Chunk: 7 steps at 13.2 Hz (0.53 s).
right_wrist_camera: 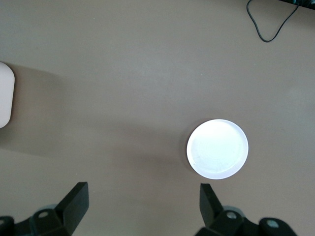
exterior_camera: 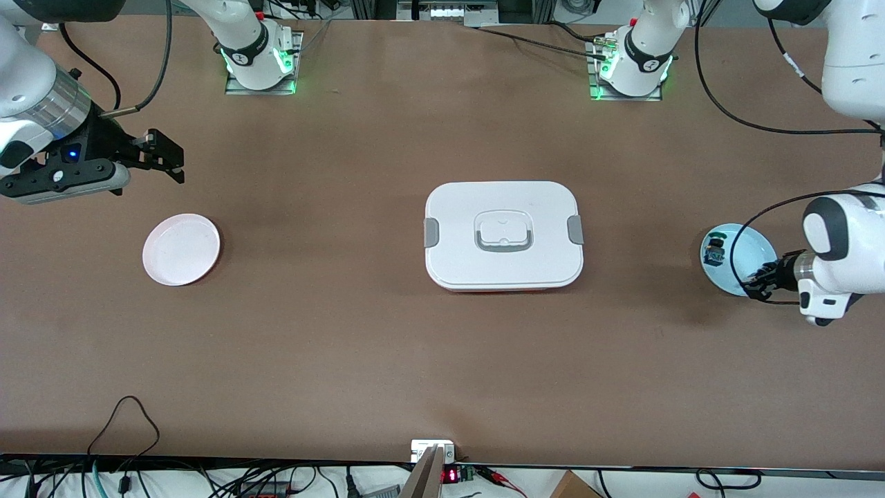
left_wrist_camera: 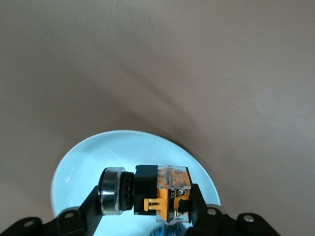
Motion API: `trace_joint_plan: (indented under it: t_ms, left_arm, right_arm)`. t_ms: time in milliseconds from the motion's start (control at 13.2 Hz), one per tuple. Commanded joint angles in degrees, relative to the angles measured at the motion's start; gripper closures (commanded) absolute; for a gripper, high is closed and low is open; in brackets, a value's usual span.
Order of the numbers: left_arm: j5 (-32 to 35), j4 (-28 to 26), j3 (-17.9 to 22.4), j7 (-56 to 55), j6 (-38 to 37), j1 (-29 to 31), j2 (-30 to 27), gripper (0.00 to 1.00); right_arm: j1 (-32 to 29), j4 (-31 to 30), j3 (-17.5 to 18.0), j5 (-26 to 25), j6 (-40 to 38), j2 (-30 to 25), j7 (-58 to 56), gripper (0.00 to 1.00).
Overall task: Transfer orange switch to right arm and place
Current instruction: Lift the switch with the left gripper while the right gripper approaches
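My left gripper (exterior_camera: 758, 280) is over the light blue plate (exterior_camera: 740, 242) at the left arm's end of the table. It is shut on the orange switch (left_wrist_camera: 162, 192), a black and orange part with a silver ring, gripped end to end between the two fingers (left_wrist_camera: 199, 204). In the front view the switch is hidden by the hand. My right gripper (exterior_camera: 164, 155) is open and empty, up over the table at the right arm's end, close to a pale pink plate (exterior_camera: 181, 249). That plate also shows in the right wrist view (right_wrist_camera: 217, 148).
A white lidded box (exterior_camera: 503, 235) with grey clips stands in the middle of the table; its edge shows in the right wrist view (right_wrist_camera: 4, 93). A small blue-and-green part (exterior_camera: 714, 254) lies on the light blue plate. A black cable (exterior_camera: 128, 422) loops at the table's near edge.
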Motion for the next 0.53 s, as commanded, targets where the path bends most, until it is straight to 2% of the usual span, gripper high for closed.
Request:
trace_joint_plan:
  t_ms: [0, 152, 379, 455]
  left_arm:
    - [-0.9, 0.4, -1.4, 10.0, -4.2, -0.1, -5.8, 0.59]
    - [-1.0, 0.5, -4.2, 15.3, -9.1, 0.0, -8.3, 0.62]
    - [-1.1, 0.6, -9.3, 19.7, -12.1, 0.5, -10.9, 0.63]
    - [-2.7, 0.6, -11.3, 22.5, -14.0, 0.5, -12.2, 0.64]
  right_arm:
    - [0.3, 0.3, 0.6, -1.9, -1.1, -0.5, -0.1, 0.00]
    - [0.2, 0.2, 0.5, -1.8, -1.8, 0.2, -0.2, 0.00]
    - [1.3, 0.3, 1.2, -1.1, -5.3, -0.3, -1.7, 0.00]
    - [2.4, 0.2, 1.6, 0.5, -5.6, -0.3, -3.0, 0.00]
